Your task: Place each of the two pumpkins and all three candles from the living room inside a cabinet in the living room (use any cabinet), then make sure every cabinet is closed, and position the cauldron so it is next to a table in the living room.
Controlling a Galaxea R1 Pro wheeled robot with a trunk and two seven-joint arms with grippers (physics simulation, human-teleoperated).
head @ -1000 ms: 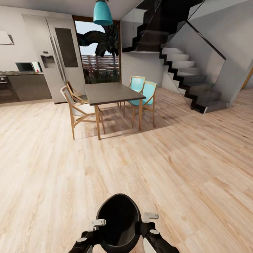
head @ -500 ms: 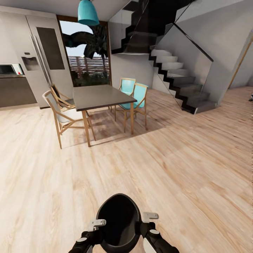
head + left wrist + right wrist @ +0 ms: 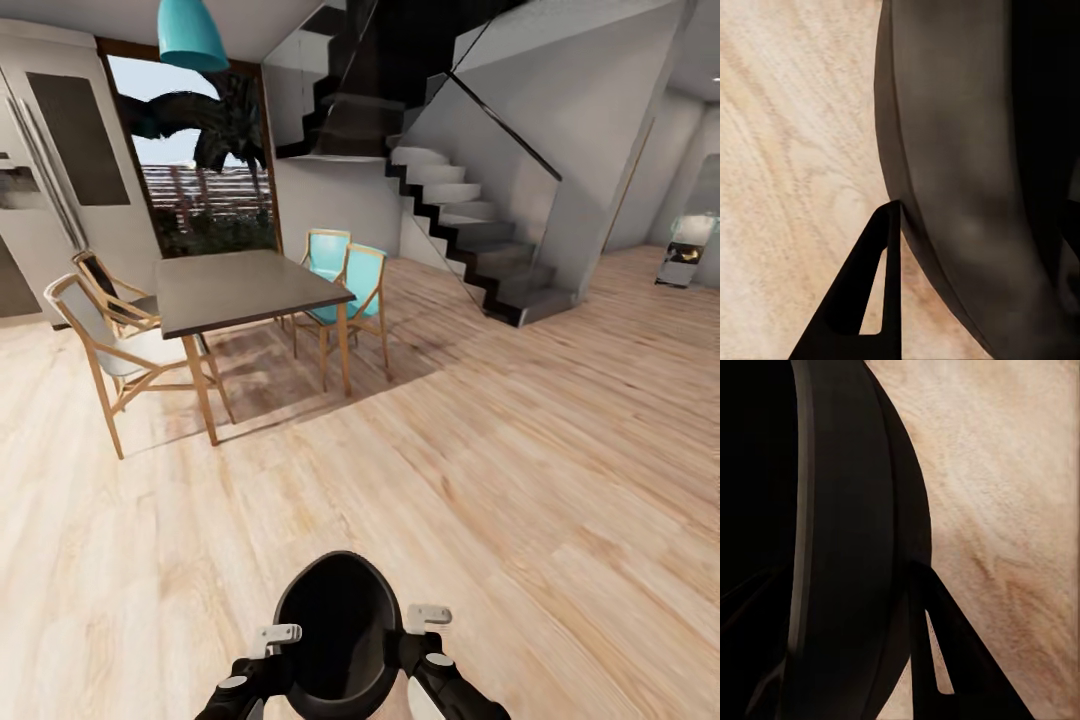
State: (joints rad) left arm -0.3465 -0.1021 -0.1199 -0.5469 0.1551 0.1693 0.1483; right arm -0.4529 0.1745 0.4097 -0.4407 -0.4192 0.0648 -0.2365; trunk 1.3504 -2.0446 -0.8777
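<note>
Since a second ago your view has panned right; nothing itself moved. Floor [image 3: 520, 480], one dining table [image 3: 240, 287], four chairs. No readable writing. One cauldron [image 3: 338, 625], empty, between your left gripper [image 3: 276, 634] and right gripper [image 3: 427, 615], a finger [image 3: 874, 292] of each against its wall.

Daylight enters through the window [image 3: 205, 180]; the dining table [image 3: 240, 290] casts soft shadow on the floor [image 3: 500, 480]. Straight lines bow at frame edges (wide-angle render).
</note>
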